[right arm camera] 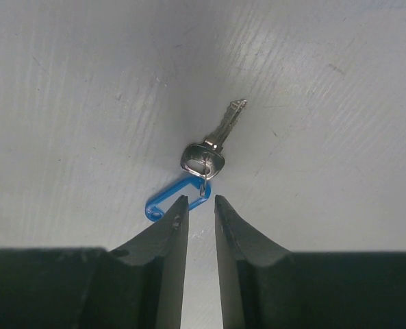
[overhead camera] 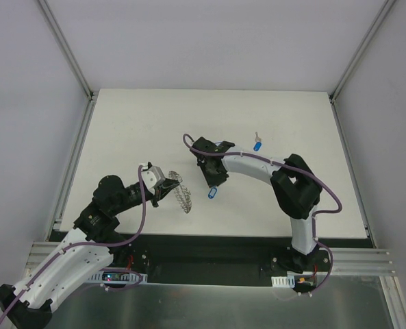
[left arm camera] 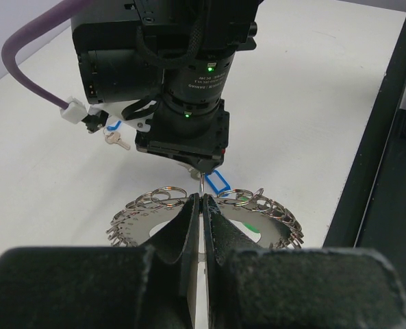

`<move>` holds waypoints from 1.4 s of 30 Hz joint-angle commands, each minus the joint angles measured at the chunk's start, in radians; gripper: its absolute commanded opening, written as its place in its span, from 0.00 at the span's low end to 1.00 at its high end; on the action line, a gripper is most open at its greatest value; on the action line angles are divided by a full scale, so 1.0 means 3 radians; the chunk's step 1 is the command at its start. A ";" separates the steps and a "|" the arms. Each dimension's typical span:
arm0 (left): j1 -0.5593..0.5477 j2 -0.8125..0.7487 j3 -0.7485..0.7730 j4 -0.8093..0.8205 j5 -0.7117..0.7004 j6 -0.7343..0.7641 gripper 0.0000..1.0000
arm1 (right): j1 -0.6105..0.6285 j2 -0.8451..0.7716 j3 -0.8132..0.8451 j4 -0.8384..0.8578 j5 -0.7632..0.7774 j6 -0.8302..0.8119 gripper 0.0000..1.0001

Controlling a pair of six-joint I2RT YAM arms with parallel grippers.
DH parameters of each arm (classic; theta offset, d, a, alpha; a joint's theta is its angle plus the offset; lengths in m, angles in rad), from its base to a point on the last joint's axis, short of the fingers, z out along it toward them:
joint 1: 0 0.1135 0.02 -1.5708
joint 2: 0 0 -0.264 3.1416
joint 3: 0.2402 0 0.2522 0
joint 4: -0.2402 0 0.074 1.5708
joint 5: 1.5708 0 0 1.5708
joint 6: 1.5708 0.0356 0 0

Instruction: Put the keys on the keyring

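Note:
The keyring (overhead camera: 182, 192), a flat grey disc rimmed with small wire rings and carrying a green spot, is held upright on edge by my left gripper (overhead camera: 163, 186). In the left wrist view the black fingers (left arm camera: 189, 219) are shut on its plate (left arm camera: 264, 226). My right gripper (overhead camera: 213, 182) points down just right of the ring, over a silver key with a blue tag (overhead camera: 212, 195). In the right wrist view that key (right arm camera: 213, 147) lies flat on the table. Its blue tag (right arm camera: 163, 200) reaches under the left finger, and the gripper (right arm camera: 198, 200) is narrowly open and holds nothing. A second blue-tagged key (overhead camera: 257, 144) lies further back.
The white table (overhead camera: 134, 130) is bounded by a metal frame and grey walls. The right arm's wrist and camera (left arm camera: 189, 89) hang just beyond the ring. The second key also shows in the left wrist view (left arm camera: 117, 137). A dark rail runs along the near edge (overhead camera: 209, 250).

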 commanded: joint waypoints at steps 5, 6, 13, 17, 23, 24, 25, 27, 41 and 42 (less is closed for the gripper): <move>-0.0045 -0.0024 0.0001 0.0142 -0.0059 0.0066 0.00 | -0.0068 0.0094 0.0151 -0.0094 -0.0052 0.0019 0.22; -0.0050 -0.0029 0.0001 0.0142 -0.0059 0.0071 0.00 | -0.0068 0.0099 0.0151 -0.0079 -0.0052 0.0019 0.22; -0.0050 -0.0024 0.0001 0.0142 -0.0059 0.0071 0.00 | -0.0078 0.0145 0.0167 -0.0048 -0.0092 0.0009 0.19; -0.0050 -0.0024 0.0001 0.0137 -0.0059 0.0071 0.00 | -0.0089 0.0171 0.0172 -0.0043 -0.0108 0.0004 0.14; -0.0050 -0.0024 0.0006 0.0127 -0.0059 0.0076 0.00 | -0.0084 0.0018 0.0080 0.0003 -0.0042 -0.0047 0.01; -0.0050 -0.0019 0.0006 0.0127 -0.0064 0.0076 0.00 | -0.0084 -0.0079 0.0014 0.0038 -0.0021 -0.0068 0.01; -0.0050 -0.0019 0.0006 0.0127 -0.0065 0.0076 0.00 | -0.0084 -0.0146 -0.0032 0.0074 -0.0006 -0.0149 0.01; -0.0050 -0.0019 0.0006 0.0127 -0.0059 0.0076 0.00 | -0.0089 -0.0385 -0.0200 0.0206 0.0045 -0.0221 0.01; -0.0045 -0.0045 0.0093 0.0106 0.0160 0.0234 0.00 | -0.0099 -0.2109 -0.1403 0.1445 -0.0460 -0.1489 0.01; -0.0040 -0.0045 0.0104 0.0101 0.0201 0.0240 0.00 | -0.0109 -0.2135 -0.1408 0.1450 -0.0491 -0.1545 0.01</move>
